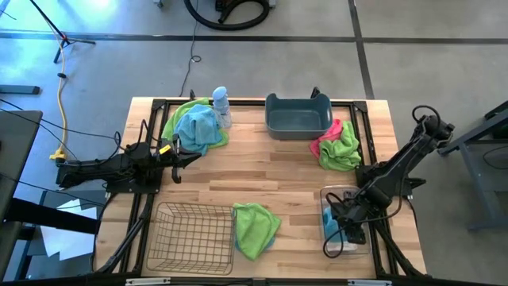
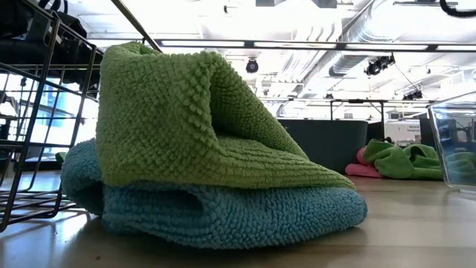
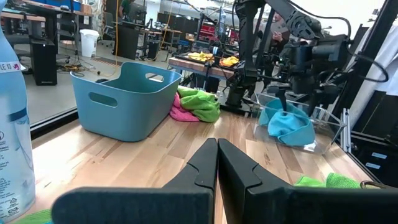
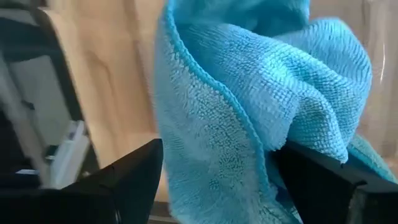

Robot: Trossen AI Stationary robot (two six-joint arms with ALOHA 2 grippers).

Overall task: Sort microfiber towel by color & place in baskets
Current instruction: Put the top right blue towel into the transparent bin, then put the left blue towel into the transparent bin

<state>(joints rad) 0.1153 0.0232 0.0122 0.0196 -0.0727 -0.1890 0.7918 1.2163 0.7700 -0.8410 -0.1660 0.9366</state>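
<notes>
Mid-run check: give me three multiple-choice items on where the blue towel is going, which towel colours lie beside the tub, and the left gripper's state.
1. The right gripper holds the blue towel over which container?
A. wire basket
B. clear bin
C. blue-grey tub

2. Which towel colours lie beside the blue-grey tub?
A. green and pink
B. blue and pink
C. green only

3. The left gripper is:
A. shut on a towel
B. wide open
C. shut and empty

Answers:
1 B, the high view shows gripper and towel at the clear bin.
2 A, a green towel lies on a pink towel.
3 C, its fingers meet with nothing between.
</notes>
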